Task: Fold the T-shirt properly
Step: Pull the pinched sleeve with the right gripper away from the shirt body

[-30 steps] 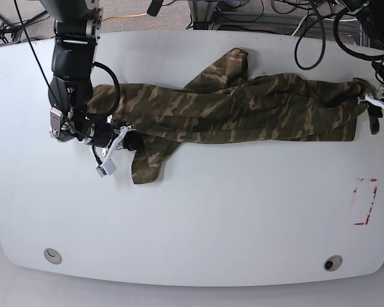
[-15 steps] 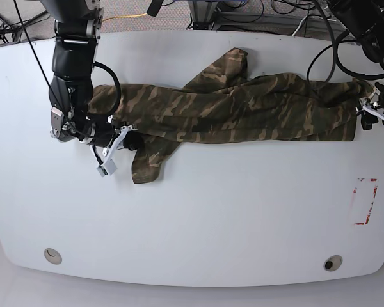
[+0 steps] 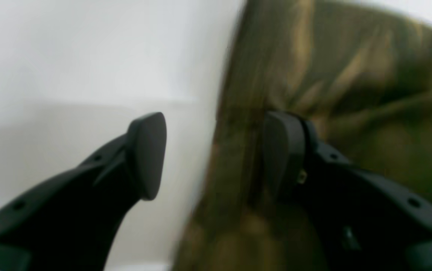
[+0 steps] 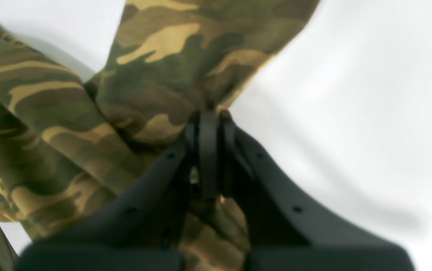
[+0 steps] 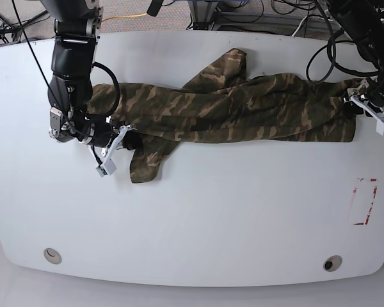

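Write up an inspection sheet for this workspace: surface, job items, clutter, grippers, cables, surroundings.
Surface: white table, with two round fittings near its front edge.
Job's things: T-shirt, camouflage, bunched in a long band across the table, not folded.
Clutter: red-and-white marker on the table's right side.
Grippers: right gripper shut on the T-shirt; left gripper open, straddling the fabric edge, one finger over bare table.
Cables: black cables loop beside the left arm; others lie behind the table.
Surroundings: floor and equipment behind the table, details unclear.
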Action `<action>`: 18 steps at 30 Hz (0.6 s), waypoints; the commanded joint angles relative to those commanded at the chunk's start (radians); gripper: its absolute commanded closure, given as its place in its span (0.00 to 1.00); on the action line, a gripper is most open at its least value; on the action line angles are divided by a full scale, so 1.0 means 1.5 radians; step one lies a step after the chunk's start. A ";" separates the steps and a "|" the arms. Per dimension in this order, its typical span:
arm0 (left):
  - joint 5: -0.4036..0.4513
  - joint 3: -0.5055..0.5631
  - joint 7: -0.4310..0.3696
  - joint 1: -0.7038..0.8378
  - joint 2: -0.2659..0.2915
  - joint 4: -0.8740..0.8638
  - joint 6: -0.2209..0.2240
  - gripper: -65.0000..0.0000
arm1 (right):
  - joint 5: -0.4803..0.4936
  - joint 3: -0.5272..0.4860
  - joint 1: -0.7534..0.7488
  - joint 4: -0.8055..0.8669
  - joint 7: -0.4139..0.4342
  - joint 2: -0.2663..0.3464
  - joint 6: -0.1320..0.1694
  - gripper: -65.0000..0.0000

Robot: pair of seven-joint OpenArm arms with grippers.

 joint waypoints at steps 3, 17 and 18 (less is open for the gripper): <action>0.000 0.030 0.003 -0.019 0.000 -0.014 0.000 0.42 | 0.000 0.000 0.000 0.002 0.000 0.000 0.000 1.00; 0.001 0.061 0.040 -0.024 0.000 0.004 -0.001 0.90 | -0.001 0.040 0.000 0.012 -0.001 0.009 0.000 1.00; 0.001 0.061 0.040 -0.023 0.000 0.008 -0.001 0.90 | -0.003 0.045 0.000 0.012 -0.001 0.009 0.000 1.00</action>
